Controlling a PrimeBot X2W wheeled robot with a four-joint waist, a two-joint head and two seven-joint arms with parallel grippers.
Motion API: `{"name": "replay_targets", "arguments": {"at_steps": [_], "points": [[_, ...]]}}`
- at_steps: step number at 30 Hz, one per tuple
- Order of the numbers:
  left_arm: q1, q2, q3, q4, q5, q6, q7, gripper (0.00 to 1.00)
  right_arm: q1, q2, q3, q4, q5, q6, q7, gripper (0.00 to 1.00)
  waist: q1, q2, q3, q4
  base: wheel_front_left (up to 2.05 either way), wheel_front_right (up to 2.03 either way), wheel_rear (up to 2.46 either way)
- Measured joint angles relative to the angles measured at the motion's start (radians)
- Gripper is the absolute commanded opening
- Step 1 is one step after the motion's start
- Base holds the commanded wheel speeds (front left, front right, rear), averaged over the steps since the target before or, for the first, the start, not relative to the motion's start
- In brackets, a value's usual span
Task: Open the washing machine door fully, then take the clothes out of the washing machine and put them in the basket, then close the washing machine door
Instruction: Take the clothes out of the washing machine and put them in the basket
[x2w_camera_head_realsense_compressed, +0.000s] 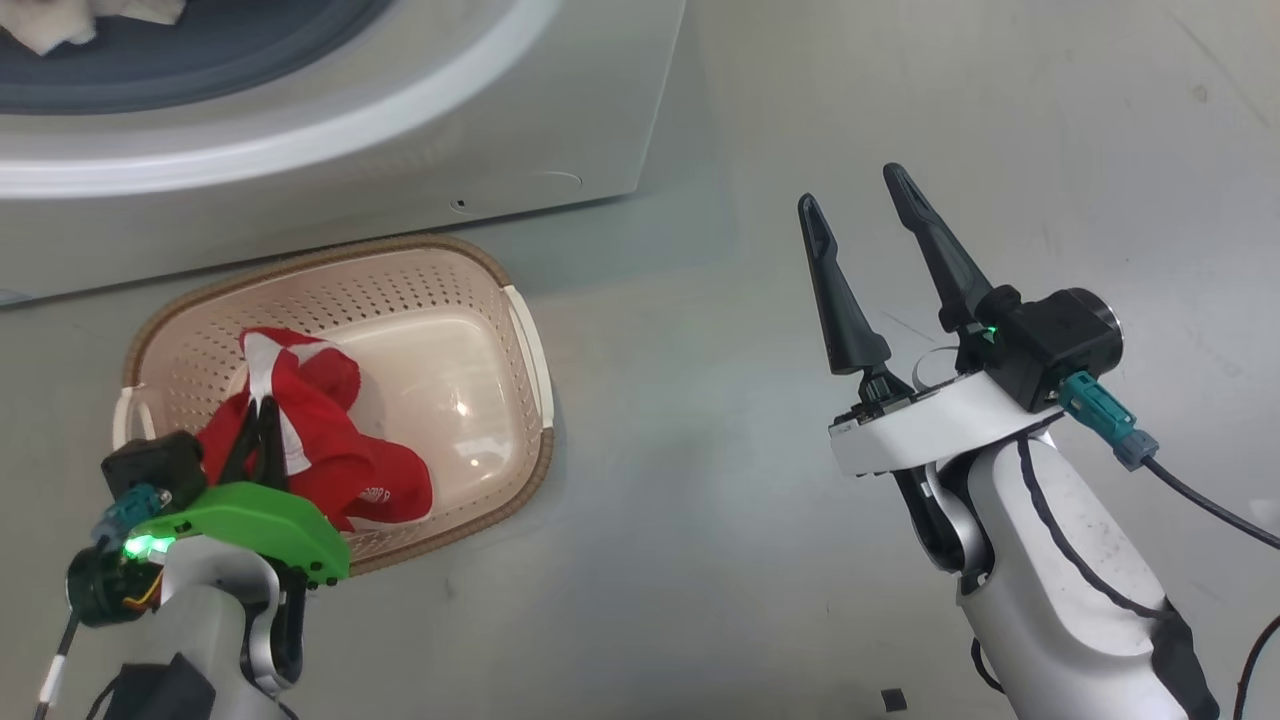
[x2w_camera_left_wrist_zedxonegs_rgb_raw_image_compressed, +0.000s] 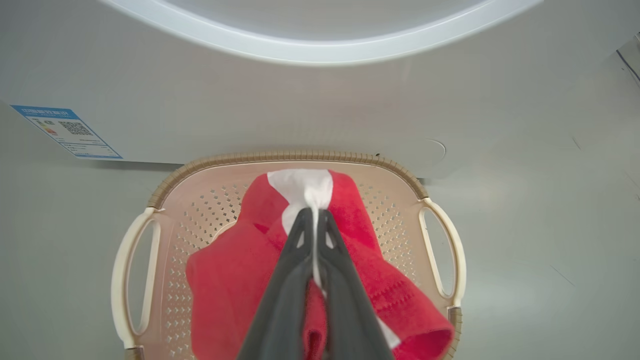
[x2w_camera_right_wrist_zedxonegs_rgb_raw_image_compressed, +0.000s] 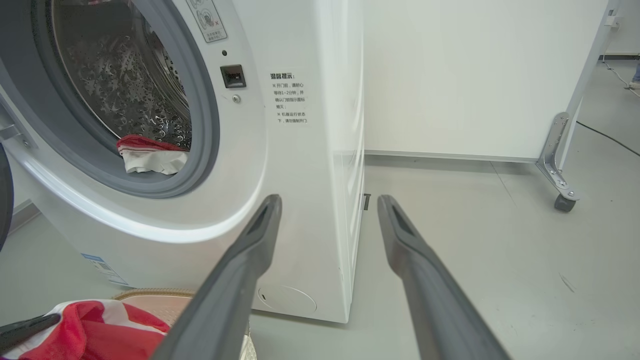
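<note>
Unloading step: left gripper (x2w_camera_left_wrist_zedxonegs_rgb_raw_image_compressed: 314, 215) clamps a garment (x2w_camera_left_wrist_zedxonegs_rgb_raw_image_compressed: 230, 270) in the basket (x2w_camera_left_wrist_zedxonegs_rgb_raw_image_compressed: 290, 156), by its left edge. Right gripper (x2w_camera_head_realsense_compressed: 850, 187) gapes, empty. Next: release, then reach for clothes (x2w_camera_right_wrist_zedxonegs_rgb_raw_image_compressed: 150, 155) lying in the drum (x2w_camera_right_wrist_zedxonegs_rgb_raw_image_compressed: 125, 90).

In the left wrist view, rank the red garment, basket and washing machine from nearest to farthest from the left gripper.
1. The red garment: clamped in the left gripper, at the view's middle.
2. The basket: under and around the garment, its far rim beyond the fingertips.
3. The washing machine: behind the basket, across the view's top.
</note>
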Motion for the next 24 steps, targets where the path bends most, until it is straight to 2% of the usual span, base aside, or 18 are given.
{"name": "replay_targets", "arguments": {"at_steps": [13,24], "points": [[-0.195,0.007,0.004,0.118,-0.01,-0.022,0.019,0.0,-0.095,0.0,0.003,-0.056,0.0,-0.01,0.0,1.0,0.0,0.0,0.185,-0.044,0.0,0.0,0.0],[-0.278,0.012,0.02,0.277,-0.036,-0.054,0.027,0.0,-0.138,0.0,0.001,-0.061,0.0,-0.019,0.0,1.0,0.0001,0.0,0.303,-0.065,0.0,0.0,0.0]]}}
